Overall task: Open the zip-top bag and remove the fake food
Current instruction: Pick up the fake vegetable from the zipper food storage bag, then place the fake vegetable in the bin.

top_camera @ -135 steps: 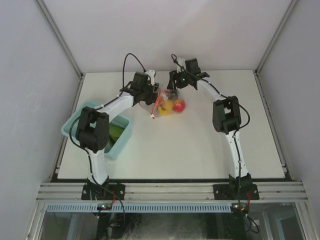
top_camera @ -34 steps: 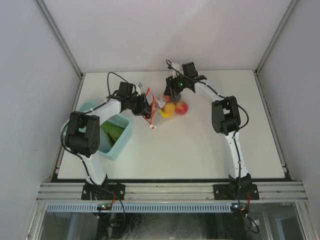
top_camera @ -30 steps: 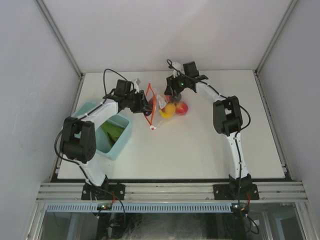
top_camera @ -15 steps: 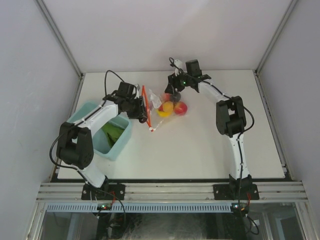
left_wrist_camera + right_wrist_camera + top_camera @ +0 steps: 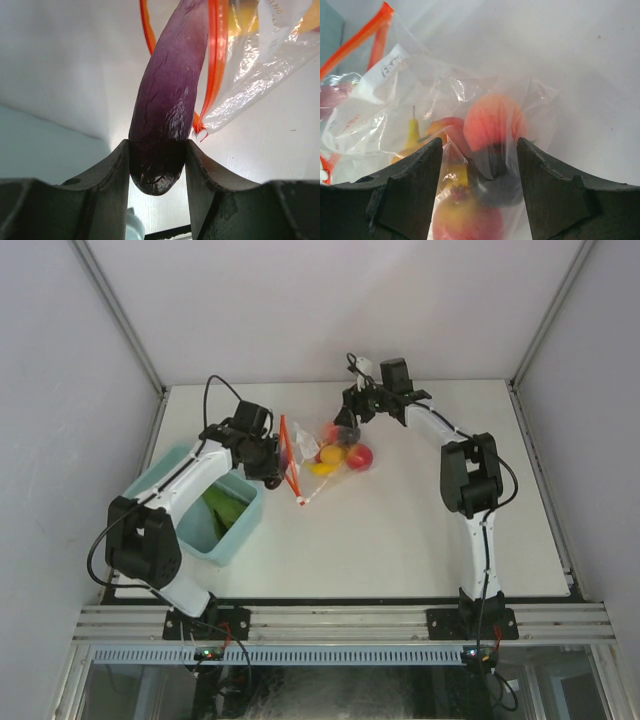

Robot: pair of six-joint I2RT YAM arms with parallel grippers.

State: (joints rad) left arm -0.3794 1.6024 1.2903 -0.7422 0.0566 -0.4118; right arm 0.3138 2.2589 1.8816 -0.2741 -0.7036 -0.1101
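A: Zip-top bag [image 5: 318, 448], where?
B: Mid-table, right of the smooth blue bin [image 5: 170, 475] holding green pieces [image 5: 228, 508]. Crinkly clear plastic, orange zip strip [image 5: 216, 60], round red and yellow fruit [image 5: 359, 457] inside.
A: Jaws?
B: Left gripper [image 5: 159, 147] clamps the glossy purple piece [image 5: 170, 90] in the bag mouth. Right gripper [image 5: 479, 142] is spread wide over the bag.

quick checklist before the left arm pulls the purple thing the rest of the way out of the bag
1. Left fingers clamped on the purple piece: ok, gripped at its end.
2. Purple piece clear of the zip-top bag mouth: not ok, it runs between the red-orange zip strips.
3. Right fingers holding the bag down: not ok, open, straddling the bagged fruit.
4. Bag will stay put during the pull: cannot tell.
5. Room in the light blue bin: ok, bare floor beside the green pieces.
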